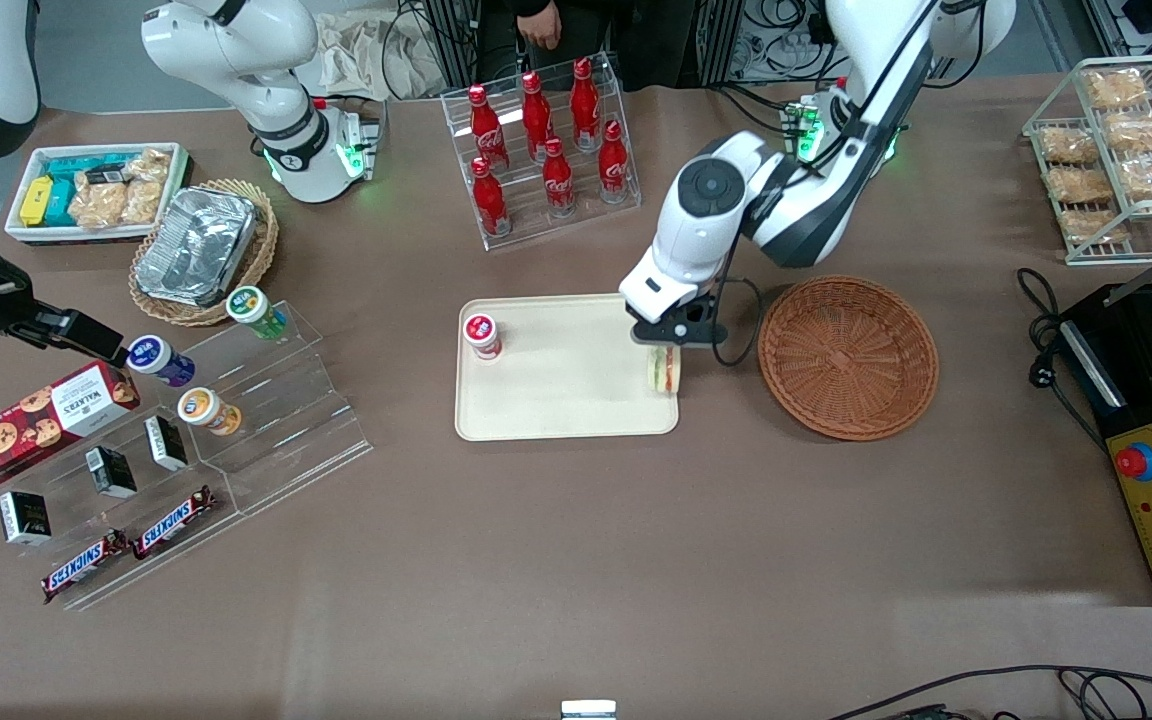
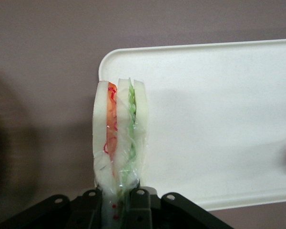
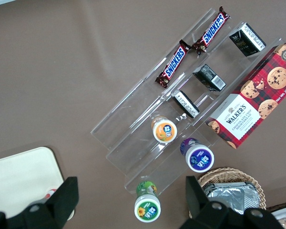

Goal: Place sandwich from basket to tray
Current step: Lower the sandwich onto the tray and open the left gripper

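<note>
White, rounded arm segments with dark grey joints, black cable, green lights, and black pincer (image 1: 671, 345)

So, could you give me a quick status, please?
Gripper shut on sandwich, at tray edge nearest basket. Small red-lidded cup on tray, well apart.

Six red bottles (image 1: 546, 150), two Snickers bars (image 1: 131, 550), two wicker baskets (image 1: 846, 357).

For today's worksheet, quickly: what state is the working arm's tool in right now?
Left arm's tool: shut on the sandwich, held over the edge of the tray nearest the basket.
</note>
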`<move>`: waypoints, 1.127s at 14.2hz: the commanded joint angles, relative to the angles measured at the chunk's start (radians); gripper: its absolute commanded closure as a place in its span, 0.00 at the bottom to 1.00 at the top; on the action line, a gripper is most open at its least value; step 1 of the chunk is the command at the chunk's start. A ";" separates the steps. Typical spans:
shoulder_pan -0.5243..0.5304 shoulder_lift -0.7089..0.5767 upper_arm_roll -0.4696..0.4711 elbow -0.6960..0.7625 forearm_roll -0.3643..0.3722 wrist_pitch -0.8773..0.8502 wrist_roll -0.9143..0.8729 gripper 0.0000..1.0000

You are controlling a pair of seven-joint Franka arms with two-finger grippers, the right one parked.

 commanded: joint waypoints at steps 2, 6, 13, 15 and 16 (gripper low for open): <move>-0.013 0.095 0.006 0.012 0.026 0.124 -0.019 1.00; -0.093 0.133 0.061 0.011 0.040 0.178 -0.027 1.00; -0.128 0.153 0.095 0.012 0.040 0.193 -0.025 0.81; -0.148 0.152 0.116 0.014 0.042 0.193 -0.024 0.35; -0.154 0.152 0.126 0.015 0.042 0.193 -0.024 0.00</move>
